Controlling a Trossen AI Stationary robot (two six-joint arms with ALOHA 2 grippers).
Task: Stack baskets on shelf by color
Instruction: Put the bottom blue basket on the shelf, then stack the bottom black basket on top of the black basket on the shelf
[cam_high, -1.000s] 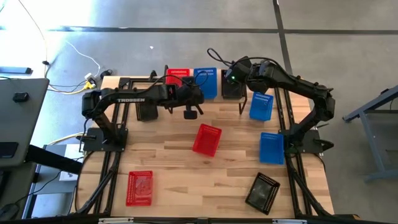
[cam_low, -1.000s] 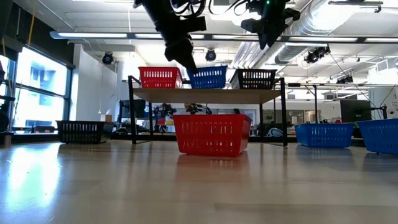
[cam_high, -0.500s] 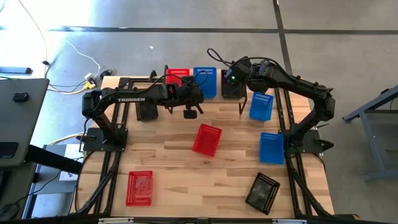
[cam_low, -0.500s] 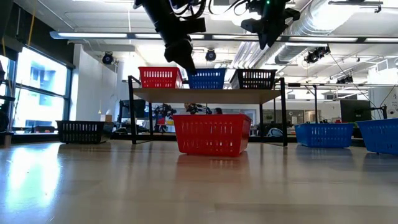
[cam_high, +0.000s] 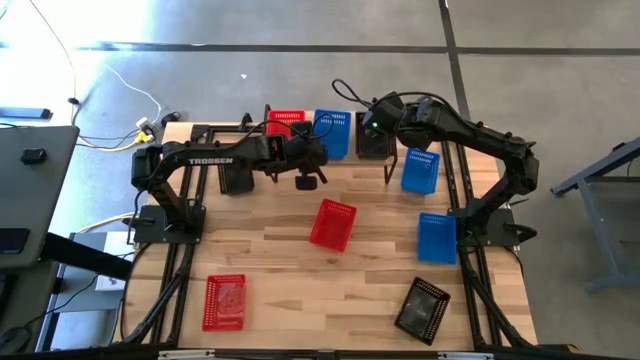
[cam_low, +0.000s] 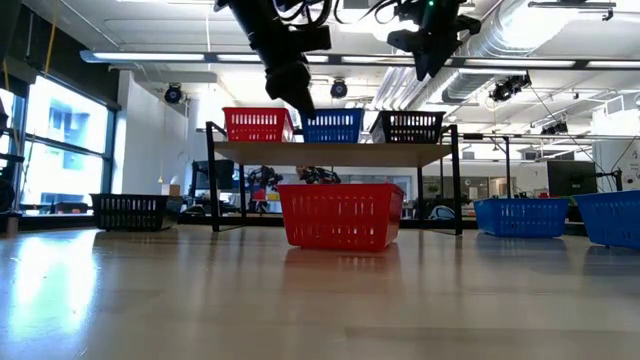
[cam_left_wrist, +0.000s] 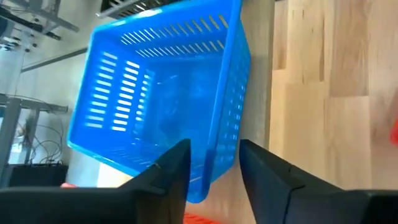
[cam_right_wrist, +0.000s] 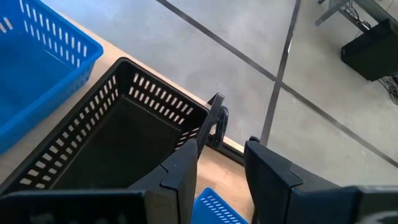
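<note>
On the shelf at the table's far edge a red basket, a blue basket and a black basket stand side by side on their bottoms. My left gripper is open at the blue basket. One finger is inside its near wall and one outside, by a corner. Whether a finger touches the wall, I cannot tell. My right gripper hangs open above the black basket's far corner, clear of it.
Loose baskets stand on the tabletop. One red basket is in the middle and another at the near left. Two blue ones are on the right, one black at the near right, one black under my left arm.
The blue basket, slightly tilted a second ago, now sits level on the shelf. Both arms have kept still.
</note>
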